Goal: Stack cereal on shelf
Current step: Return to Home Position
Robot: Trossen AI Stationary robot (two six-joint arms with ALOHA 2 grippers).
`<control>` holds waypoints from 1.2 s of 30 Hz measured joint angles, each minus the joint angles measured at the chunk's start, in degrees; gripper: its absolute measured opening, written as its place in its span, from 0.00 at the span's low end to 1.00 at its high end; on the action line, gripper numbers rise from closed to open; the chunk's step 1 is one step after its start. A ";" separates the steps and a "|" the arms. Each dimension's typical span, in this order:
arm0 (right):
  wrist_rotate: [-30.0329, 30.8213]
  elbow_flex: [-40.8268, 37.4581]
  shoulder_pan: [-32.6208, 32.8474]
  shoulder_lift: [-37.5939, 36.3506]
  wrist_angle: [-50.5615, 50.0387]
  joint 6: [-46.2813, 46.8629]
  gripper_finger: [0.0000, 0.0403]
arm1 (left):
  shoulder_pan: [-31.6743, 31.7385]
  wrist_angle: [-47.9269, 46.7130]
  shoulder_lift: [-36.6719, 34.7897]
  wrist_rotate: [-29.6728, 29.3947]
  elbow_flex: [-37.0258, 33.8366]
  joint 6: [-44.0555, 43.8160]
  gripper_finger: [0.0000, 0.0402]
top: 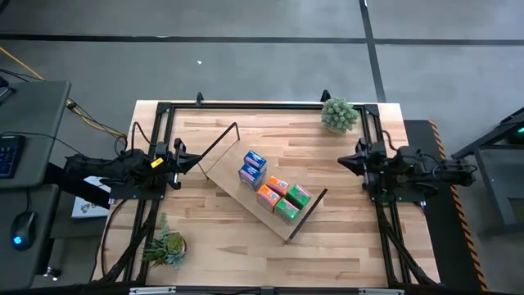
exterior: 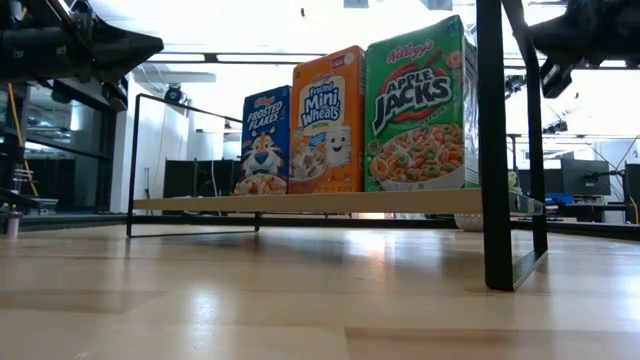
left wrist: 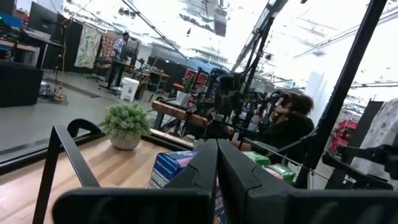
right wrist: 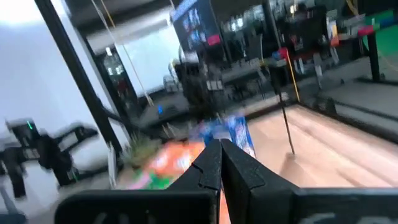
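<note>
The shelf [top: 246, 197], a light-wood board with black wire frame ends, stands slantwise on the middle of the table on its frame ends [exterior: 510, 270]. Blue [top: 253, 168], orange [top: 273, 192] and green [top: 292, 202] cereal boxes stand upright on it; in the low view they are Frosted Flakes [exterior: 265, 140], Mini Wheats [exterior: 327, 120] and Apple Jacks [exterior: 418, 105]. My left gripper [top: 196, 161] is shut and empty at the table's left side, above the shelf's left end. My right gripper [top: 342, 161] is shut and empty at the right side, clear of the shelf.
A potted green plant [top: 338, 114] stands at the far right corner, another plant [top: 166, 245] at the near left. A black frame rail [top: 262, 105] runs round the table. Bare tabletop lies near the front edge [top: 246, 262].
</note>
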 joint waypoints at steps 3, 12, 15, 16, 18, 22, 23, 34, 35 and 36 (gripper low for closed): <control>-0.98 -1.40 -0.02 1.02 -0.18 -1.06 0.00 | 0.00 0.00 0.08 -0.10 0.00 0.00 0.01; -1.61 -11.46 0.02 0.17 8.90 -1.38 0.00 | 0.00 -0.82 0.44 -0.17 0.02 0.01 0.01; -0.89 -11.38 0.02 0.55 7.14 -1.88 0.00 | 0.00 -1.09 0.44 -0.15 0.02 0.01 0.01; -0.59 -11.37 0.02 0.62 7.29 -1.81 0.00 | 0.00 -1.28 0.46 -0.13 0.02 0.01 0.01; -0.29 -11.39 0.02 0.92 7.26 -0.86 0.00 | 0.00 -1.43 0.48 -0.13 0.02 0.01 0.01; -0.22 -11.37 0.02 0.94 7.26 0.03 0.00 | 0.00 -1.40 0.48 -0.11 0.02 0.01 0.01; -0.24 -11.37 0.02 0.94 7.26 0.04 0.00 | 0.00 -1.39 0.48 -0.11 0.02 0.01 0.01; -0.19 -11.39 0.02 0.96 7.26 0.03 0.00 | 0.00 -1.48 0.48 0.00 0.02 0.01 0.01; -0.19 -11.39 0.02 0.96 7.26 0.03 0.00 | 0.00 -1.48 0.48 -0.01 0.02 0.01 0.01; -0.19 -11.39 0.02 0.96 7.26 0.03 0.00 | 0.00 -1.48 0.48 -0.01 0.02 0.01 0.01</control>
